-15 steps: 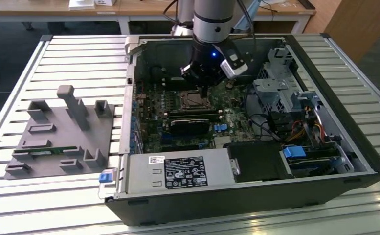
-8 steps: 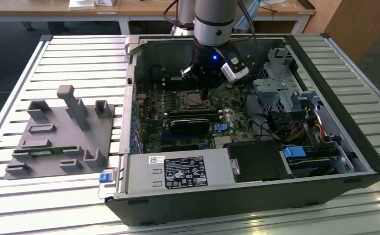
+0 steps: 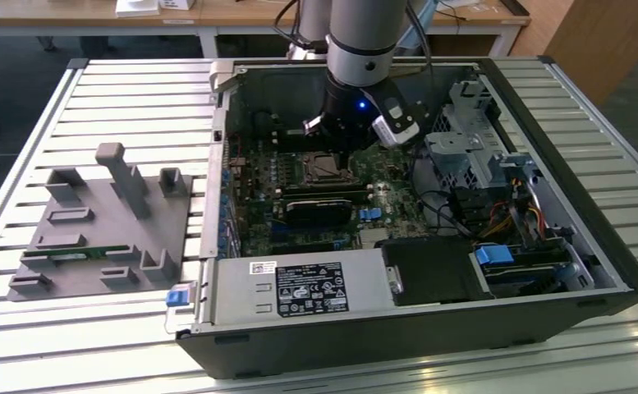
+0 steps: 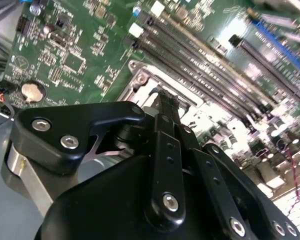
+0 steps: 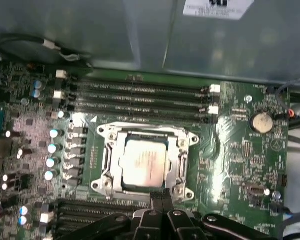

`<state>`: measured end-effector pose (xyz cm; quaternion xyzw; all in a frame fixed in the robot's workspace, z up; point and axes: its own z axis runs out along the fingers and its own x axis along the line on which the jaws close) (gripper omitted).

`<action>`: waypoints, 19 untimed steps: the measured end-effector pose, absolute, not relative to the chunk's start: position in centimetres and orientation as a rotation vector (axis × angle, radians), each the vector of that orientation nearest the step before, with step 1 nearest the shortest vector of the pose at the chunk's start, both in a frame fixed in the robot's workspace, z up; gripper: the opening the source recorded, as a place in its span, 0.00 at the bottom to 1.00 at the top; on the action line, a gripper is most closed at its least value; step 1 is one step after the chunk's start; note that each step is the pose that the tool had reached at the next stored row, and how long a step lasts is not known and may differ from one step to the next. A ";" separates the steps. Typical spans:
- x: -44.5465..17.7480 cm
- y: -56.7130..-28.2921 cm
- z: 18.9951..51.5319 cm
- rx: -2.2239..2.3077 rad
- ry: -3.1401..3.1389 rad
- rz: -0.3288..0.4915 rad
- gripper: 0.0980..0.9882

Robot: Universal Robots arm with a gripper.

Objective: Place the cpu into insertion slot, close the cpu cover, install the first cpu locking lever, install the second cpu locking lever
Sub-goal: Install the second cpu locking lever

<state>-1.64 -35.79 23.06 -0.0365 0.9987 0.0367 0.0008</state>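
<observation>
The cpu (image 5: 144,162) is seated in the insertion slot (image 5: 106,162); gripper (image 5: 162,196) pinched together, nothing held. A lever could easily get missed.

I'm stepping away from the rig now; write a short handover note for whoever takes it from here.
End effector: fingers together, holding nothing, at the socket's edge.
Cpu: already seated in the insertion slot, silver top showing in the first wrist view.
Cpu cover: appears down around the chip, though I can't confirm that.
Locking levers: state not clear from these views.
Left: confirm the cover is down, then both levers.
</observation>
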 end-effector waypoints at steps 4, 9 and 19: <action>-1.6 -36.6 23.0 -0.115 3.135 0.128 0.01; -1.6 -37.0 23.0 -0.115 3.135 0.128 0.01; -1.6 -37.7 23.0 -0.115 3.135 0.128 0.01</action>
